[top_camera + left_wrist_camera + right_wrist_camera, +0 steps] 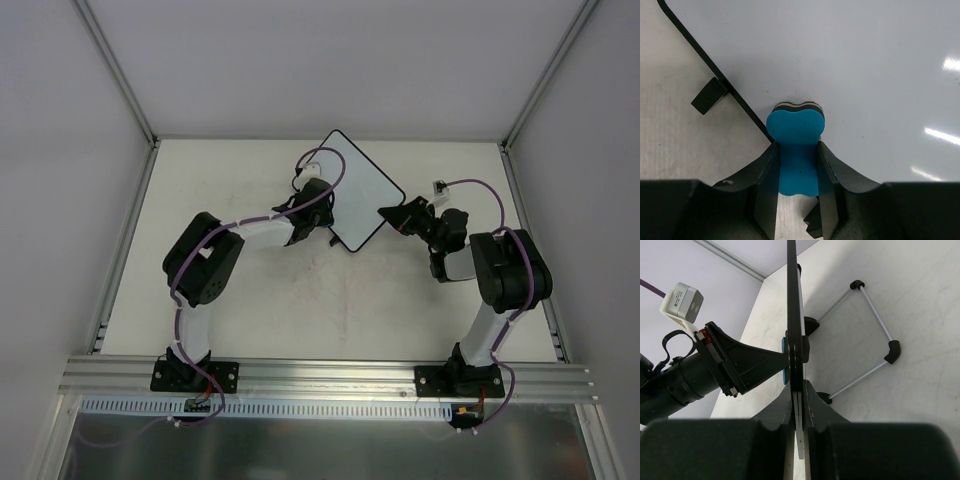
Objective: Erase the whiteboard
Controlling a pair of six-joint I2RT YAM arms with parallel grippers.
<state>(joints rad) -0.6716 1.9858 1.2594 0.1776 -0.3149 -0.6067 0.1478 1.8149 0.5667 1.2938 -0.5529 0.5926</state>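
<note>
The left tool [797, 150] is gripping a blue eraser [796, 125], setting it against the whiteboard [855, 65] near the lower left rim. The right tool [798, 389] is pinching the whiteboard's edge, which is sitting upper centre in the overhead view, over the counter [250, 320].

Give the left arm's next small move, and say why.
Probably slide the blue eraser further in across the whiteboard: the left gripper holds it right at the board's edge, most of the face lies beyond, and the right gripper clamps the board.
</note>
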